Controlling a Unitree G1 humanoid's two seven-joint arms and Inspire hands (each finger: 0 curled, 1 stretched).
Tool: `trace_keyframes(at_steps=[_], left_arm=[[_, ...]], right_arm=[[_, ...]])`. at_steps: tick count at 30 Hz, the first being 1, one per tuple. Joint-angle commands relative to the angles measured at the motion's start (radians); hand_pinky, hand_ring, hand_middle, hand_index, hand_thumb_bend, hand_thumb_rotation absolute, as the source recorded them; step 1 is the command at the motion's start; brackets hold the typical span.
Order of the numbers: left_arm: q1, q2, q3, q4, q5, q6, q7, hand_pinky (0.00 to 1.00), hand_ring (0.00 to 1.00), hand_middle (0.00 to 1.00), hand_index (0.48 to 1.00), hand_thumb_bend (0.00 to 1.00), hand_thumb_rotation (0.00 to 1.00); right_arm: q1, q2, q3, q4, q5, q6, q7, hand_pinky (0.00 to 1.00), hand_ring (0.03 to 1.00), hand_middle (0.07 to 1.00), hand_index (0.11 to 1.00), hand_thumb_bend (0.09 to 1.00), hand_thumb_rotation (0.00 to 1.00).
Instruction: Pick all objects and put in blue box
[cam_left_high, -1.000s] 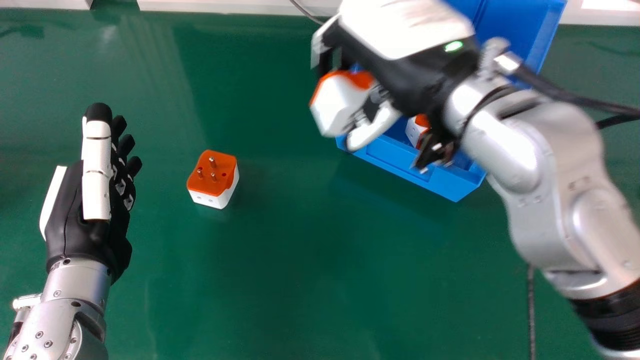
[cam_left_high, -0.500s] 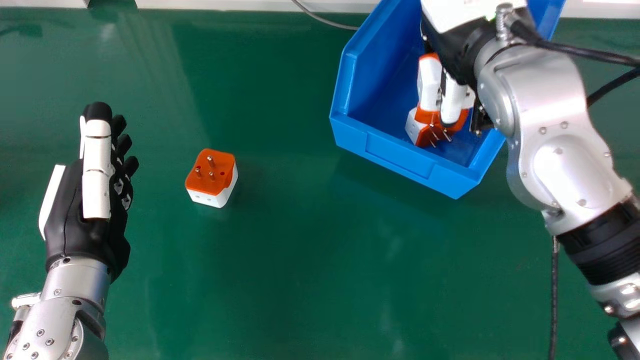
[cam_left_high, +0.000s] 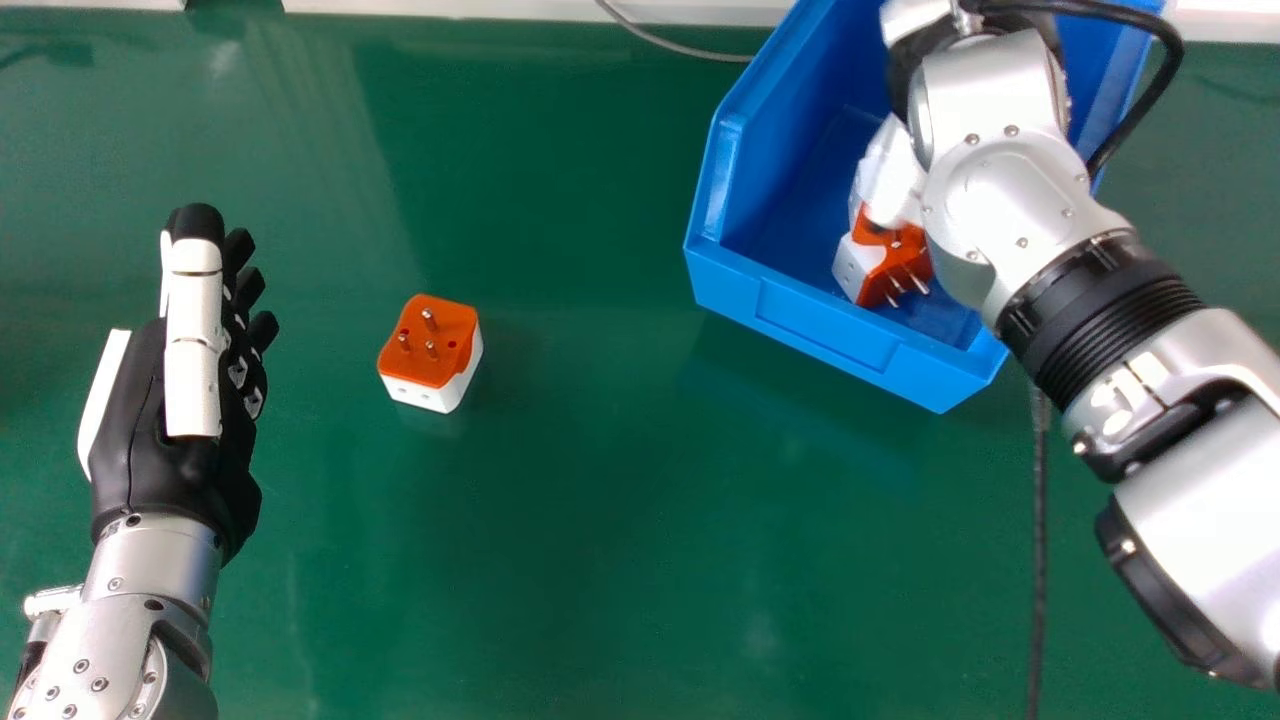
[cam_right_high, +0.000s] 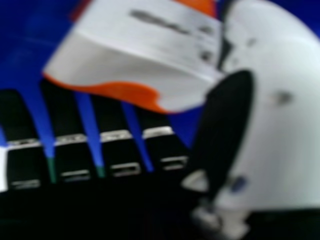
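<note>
My right hand (cam_left_high: 908, 65) is inside the blue box (cam_left_high: 825, 325) at the upper right of the head view, largely hidden by its own wrist. In the right hand view that hand (cam_right_high: 117, 142) has straight fingers, and a white-and-orange plug adapter (cam_right_high: 135, 55) lies just past them, close to the thumb. Another orange-and-white adapter (cam_left_high: 903, 262), pins showing, sits in the box near its front wall. A third adapter (cam_left_high: 430, 345) stands pins up on the green table, left of centre. My left hand (cam_left_high: 192, 340) is open at the left.
The green table (cam_left_high: 600, 520) stretches between my left hand and the box. A pale cable (cam_left_high: 680, 47) runs along its back edge. Black cable (cam_left_high: 1150, 100) loops over my right wrist, and a dark cord (cam_left_high: 1038, 560) hangs below the right forearm.
My right hand went from left of the box, holding an adapter, to inside it, and its fingers have opened. The right forearm swung over the box. The left hand kept still.
</note>
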Motion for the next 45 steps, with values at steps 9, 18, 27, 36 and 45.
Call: trace_keyframes(at_steps=[9,18,27,36,45], left_arm=[[0.008,0.002,0.000,-0.032,0.002,-0.008,0.002,1.00,1.00,0.99,1.000,0.58,1.00],[0.001,0.003,0.003,-0.028,-0.002,0.002,0.006,1.00,1.00,0.99,1.000,0.57,1.00],[-0.001,0.002,0.000,-0.029,0.008,-0.003,0.006,1.00,1.00,0.99,1.000,0.57,1.00],[-0.004,0.003,0.003,-0.020,0.006,-0.008,0.000,1.00,1.00,1.00,1.000,0.58,1.00],[-0.001,0.009,0.005,-0.014,0.008,-0.010,-0.007,1.00,1.00,0.99,1.000,0.60,0.99]], right_arm=[[0.053,-0.069,-0.047,-0.072,0.135,-0.066,-0.307,0.29,0.400,0.468,0.593,0.775,0.12],[0.070,-0.087,-0.018,-0.151,0.122,-0.013,-0.283,0.49,0.683,0.837,0.894,0.822,0.28],[0.143,-0.137,-0.038,-0.353,0.111,0.003,-0.291,0.75,0.920,0.984,0.943,0.722,0.31],[0.163,-0.160,-0.044,-0.483,0.089,0.023,-0.225,0.75,0.951,0.999,0.933,0.774,0.29],[0.321,-0.180,-0.114,-0.800,0.080,0.103,-0.138,0.70,0.881,0.973,0.900,0.785,0.30]])
